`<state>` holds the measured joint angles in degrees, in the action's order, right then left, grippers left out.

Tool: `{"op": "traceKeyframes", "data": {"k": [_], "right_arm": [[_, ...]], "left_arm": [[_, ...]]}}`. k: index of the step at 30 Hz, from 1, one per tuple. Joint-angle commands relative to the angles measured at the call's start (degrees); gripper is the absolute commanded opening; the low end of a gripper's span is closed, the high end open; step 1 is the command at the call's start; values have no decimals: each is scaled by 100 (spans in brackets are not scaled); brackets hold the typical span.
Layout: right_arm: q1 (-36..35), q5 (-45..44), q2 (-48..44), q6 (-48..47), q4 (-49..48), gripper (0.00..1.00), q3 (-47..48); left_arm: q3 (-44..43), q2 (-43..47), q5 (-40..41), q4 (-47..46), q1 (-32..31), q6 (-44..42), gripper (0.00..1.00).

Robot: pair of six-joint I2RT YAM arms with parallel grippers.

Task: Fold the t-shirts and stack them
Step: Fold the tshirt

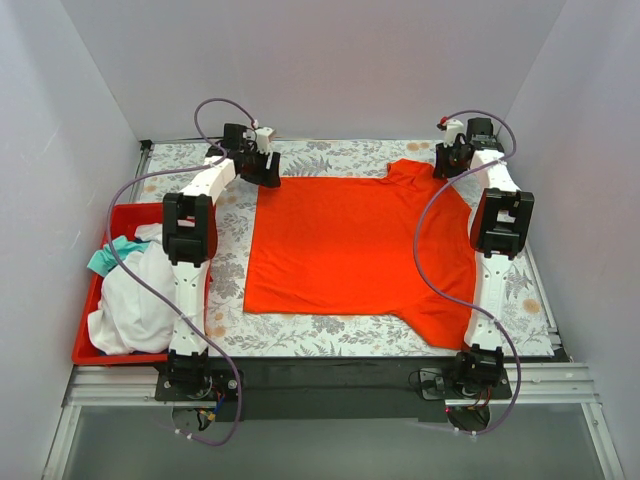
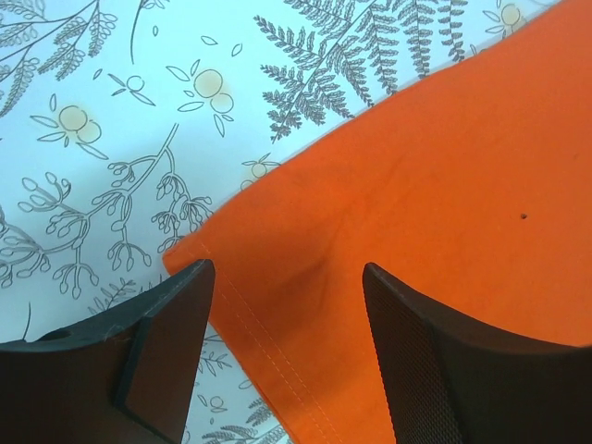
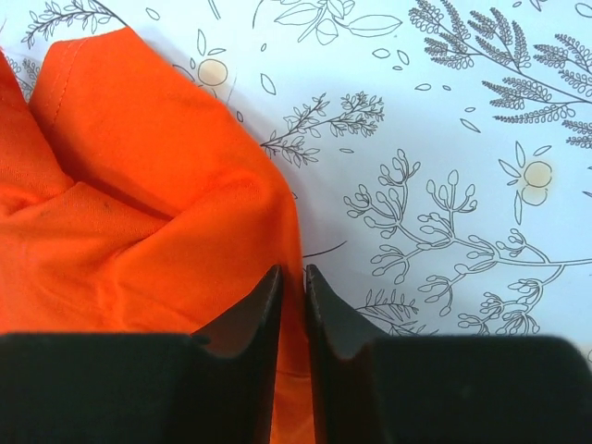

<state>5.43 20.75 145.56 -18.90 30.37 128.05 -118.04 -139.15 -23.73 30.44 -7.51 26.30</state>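
**Bench** (image 1: 300, 330): flat top under a pale sheet printed with ferns, sprigs and small yellow blossoms. Two items lie directly on it. (a) An orange-red t-shirt (image 1: 340, 245) is spread across the middle and right. Its hem points left, one sleeve lies bunched at the far edge, and the other reaches toward the near edge. (b) A red bin (image 1: 85, 350) sits at the near left, close to the hem but not touching it.

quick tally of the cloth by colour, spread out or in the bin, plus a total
orange-red t-shirt, spread flat: 1
white cloth, bunched in the red bin: 1 heap, separate pieces cannot be told
teal cloth, partly buried in the bin: 1
Total: 3 seen, possibly more in the heap
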Motion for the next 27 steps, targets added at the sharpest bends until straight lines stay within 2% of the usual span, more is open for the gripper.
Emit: {"op": "traceKeyframes", "data": {"k": [1,3,6,7,13,16,23,27], "right_arm": [[-7,69,-115,-53,-207,21,-43],[-7,139,-168,-62,-207,21,-78],[-7,183,-177,-27,-216,37,-52],[-7,175,-177,-26,-224,39,-8],[-7,131,-98,-70,-286,28,106],[-7,183,-80,-36,-374,23,106],[-42,386,-54,-35,-497,27,98],[-69,403,-27,-35,-532,25,132]], "left_arm": [[-377,11,-404,-12,109,-397,64],[-413,-24,-405,41,118,-625,63],[-466,-42,-299,-20,135,-723,63],[-466,-51,-317,-55,153,-767,63],[-676,-278,-370,-301,215,-969,61],[-799,-376,-308,-275,215,-1066,53],[-721,-472,-440,-170,215,-1286,53],[-720,-525,-440,-152,215,-1338,53]]}}
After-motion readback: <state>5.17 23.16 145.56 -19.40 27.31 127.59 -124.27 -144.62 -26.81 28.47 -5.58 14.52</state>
